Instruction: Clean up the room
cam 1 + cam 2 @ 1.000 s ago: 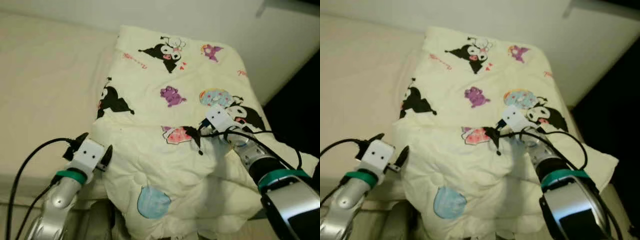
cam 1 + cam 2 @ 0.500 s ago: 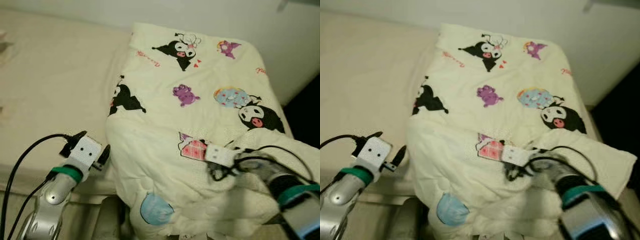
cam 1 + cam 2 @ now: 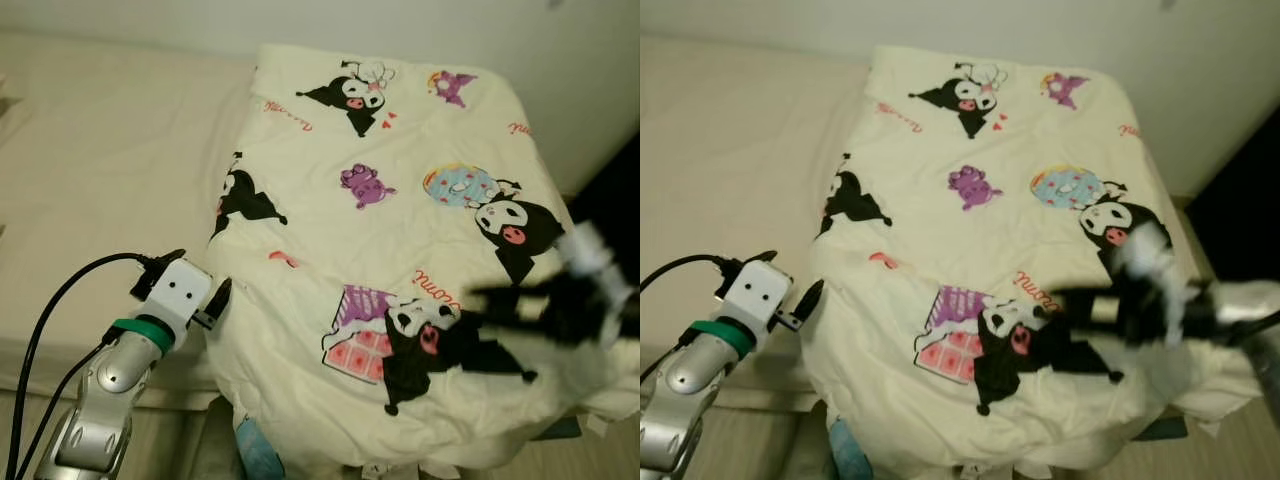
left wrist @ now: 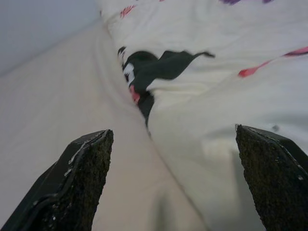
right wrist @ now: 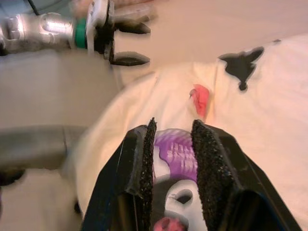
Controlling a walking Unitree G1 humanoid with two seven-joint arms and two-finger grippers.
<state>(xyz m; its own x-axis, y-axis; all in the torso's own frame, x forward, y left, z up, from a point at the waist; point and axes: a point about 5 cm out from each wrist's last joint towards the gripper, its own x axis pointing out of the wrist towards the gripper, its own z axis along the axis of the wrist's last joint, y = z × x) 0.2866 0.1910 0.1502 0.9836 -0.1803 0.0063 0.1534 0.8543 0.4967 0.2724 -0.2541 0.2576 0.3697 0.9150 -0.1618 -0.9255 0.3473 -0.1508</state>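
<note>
Cream cartoon-print blanket point(image 3: 400, 230) spread over the right part of the beige bed point(image 3: 100, 170).

Eye views: left tool point(image 3: 192, 296) sits at the blanket's near-left edge; right tool point(image 3: 1080, 305), motion-blurred, lies over the blanket's near-right area.
Left wrist view: fingers point(image 4: 84, 175) spread wide, empty, over the bed beside the blanket edge.
Right wrist view: fingers point(image 5: 144, 168) nearly together, a narrow gap between them, above the blanket's purple print; grip on fabric cannot be determined.

Both head eyes looked down on the cartoon-print blanket point(image 3: 400, 230); each wrist camera skimmed close over it.
</note>
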